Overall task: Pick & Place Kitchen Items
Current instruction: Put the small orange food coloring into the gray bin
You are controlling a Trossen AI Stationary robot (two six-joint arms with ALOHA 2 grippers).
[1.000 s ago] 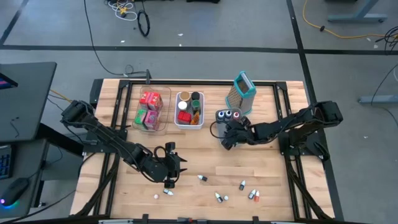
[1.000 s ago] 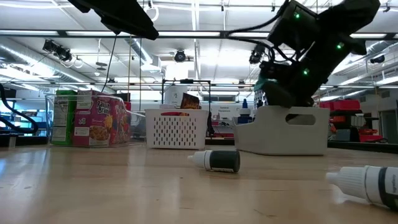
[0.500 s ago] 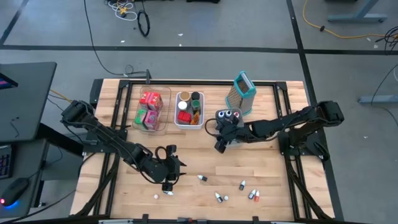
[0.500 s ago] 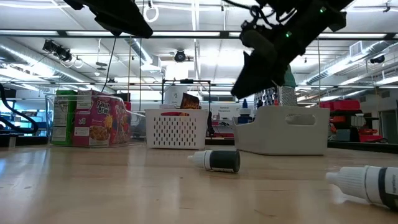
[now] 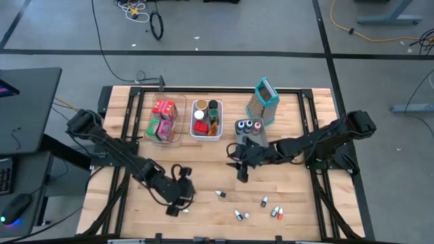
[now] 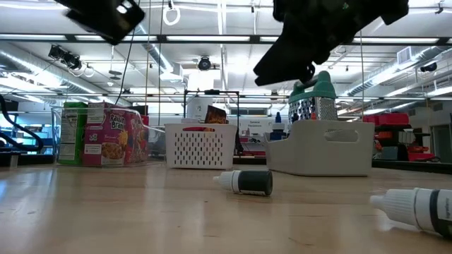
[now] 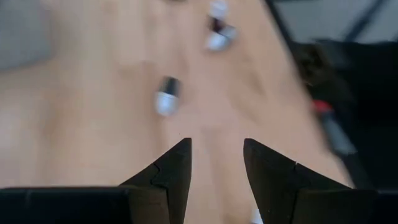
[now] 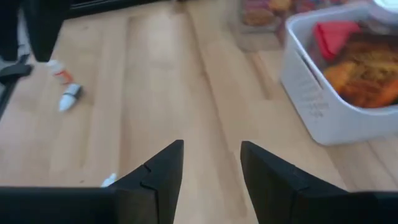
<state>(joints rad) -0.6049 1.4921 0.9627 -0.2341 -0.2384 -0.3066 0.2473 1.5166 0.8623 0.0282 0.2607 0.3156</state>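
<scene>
- We see the left gripper [image 5: 178,203] near the desk's [image 5: 203,169] front edge, fingers [image 7: 171,171] parted with nothing between them.
- The right gripper [image 5: 242,173] hangs mid-desk in front of the grey bin [image 5: 249,129], its fingers [image 8: 158,171] apart and empty.
- Small bottles [image 5: 221,194] lie scattered near the front edge; one dark bottle [image 6: 245,182] lies on its side.

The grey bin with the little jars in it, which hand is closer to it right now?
Right. The right hand hangs just in front of the grey bin, toward the table's near edge. The left hand is far off, by the near-left loose bottles.
</scene>
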